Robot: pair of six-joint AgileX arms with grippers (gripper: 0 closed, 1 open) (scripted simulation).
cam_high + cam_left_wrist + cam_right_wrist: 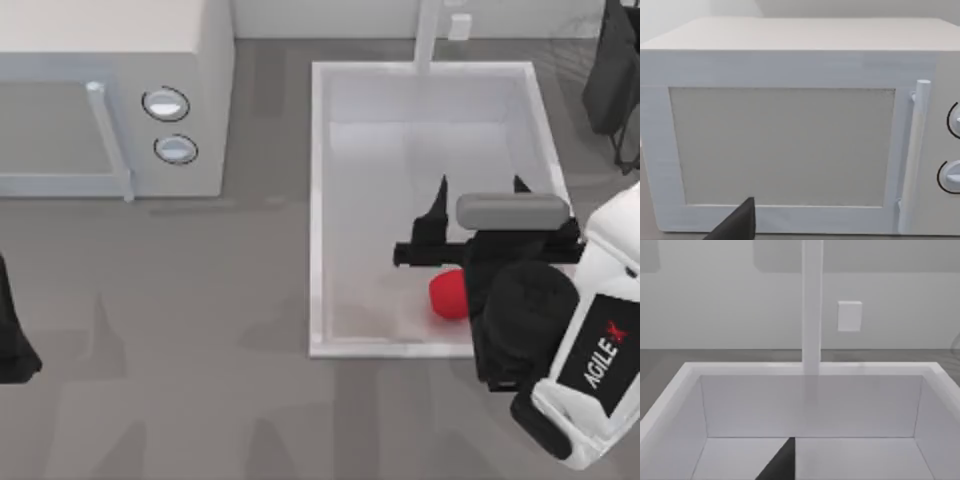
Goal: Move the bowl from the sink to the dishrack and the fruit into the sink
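The white sink (pixel 318 200) lies right of the table's middle, with its faucet post (pixel 427 35) at the far rim. A red fruit (pixel 447 296) rests on the basin floor near the front rim, partly hidden under my right arm. My right gripper (pixel 480 192) hovers over the basin beyond the fruit, open, its two black fingertips spread wide with nothing between them. The right wrist view looks along the bare basin (pixel 810 405) to the faucet post (pixel 812 305). The bowl is out of view. A faint curved wire of the dishrack (pixel 956 342) shows at the picture's edge. My left arm (pixel 12 335) is parked at the left edge.
A white microwave (pixel 110 90) with a bar handle (pixel 108 140) and two round knobs stands at the back left; it faces the left wrist camera (pixel 785 145). A dark shape (pixel 612 80) stands at the far right edge. Grey counter lies in front of the microwave.
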